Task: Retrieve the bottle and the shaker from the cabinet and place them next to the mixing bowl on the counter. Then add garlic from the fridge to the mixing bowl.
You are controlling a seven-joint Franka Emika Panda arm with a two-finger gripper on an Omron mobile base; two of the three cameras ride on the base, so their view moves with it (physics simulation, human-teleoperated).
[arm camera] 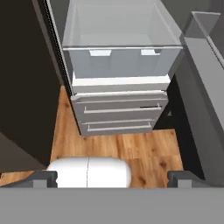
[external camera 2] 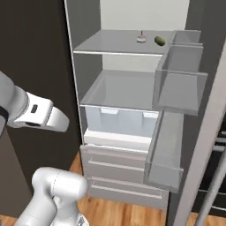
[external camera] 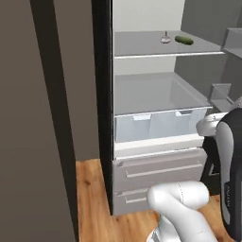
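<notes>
Fridge (external camera: 160,156) open; garlic (external camera: 165,38) beside green cucumber (external camera: 184,40) on upper shelf (external camera: 142,47). Gripper (arm camera: 113,178) spread wide, empty, facing clear drawer (arm camera: 122,63).

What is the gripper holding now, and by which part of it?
Nothing is held. In the hand view the gripper is open, its fingers wide apart with only part of the robot's own white body and wooden floor between them. The garlic sits on the fridge shelf.
</notes>
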